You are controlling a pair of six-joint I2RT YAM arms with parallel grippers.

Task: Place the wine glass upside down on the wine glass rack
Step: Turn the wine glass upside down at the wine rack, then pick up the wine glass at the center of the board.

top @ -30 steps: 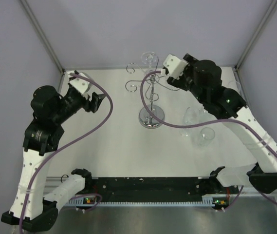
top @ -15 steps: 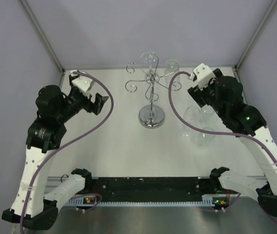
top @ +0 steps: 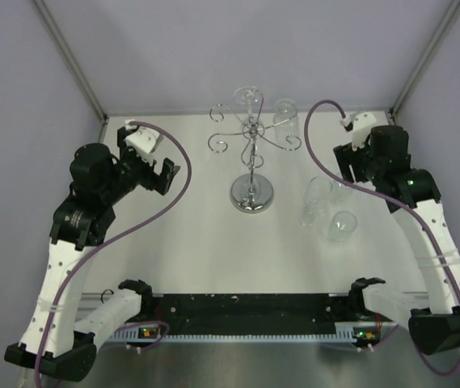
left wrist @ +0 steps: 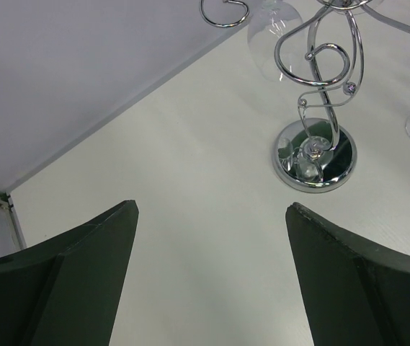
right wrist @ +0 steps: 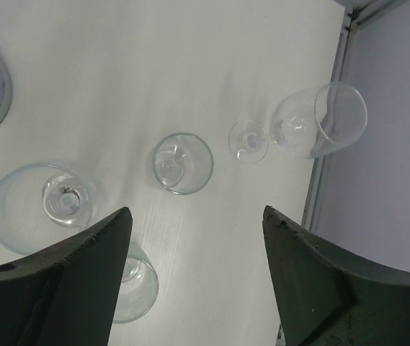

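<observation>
Nearest me, just right of the rack [top: 251, 192], I see a cluster of loose glasses [top: 342, 226] on the table [top: 189, 242]. Further back, my left gripper [left wrist: 210, 210] hangs well left of the rack and my right gripper [right wrist: 194, 213] hangs right of it, above those glasses, each with fingers spread wide and nothing between them. Beyond, the wine glass [top: 284, 111] hangs bowl-down from a scroll arm on the rack's far right side.
</observation>
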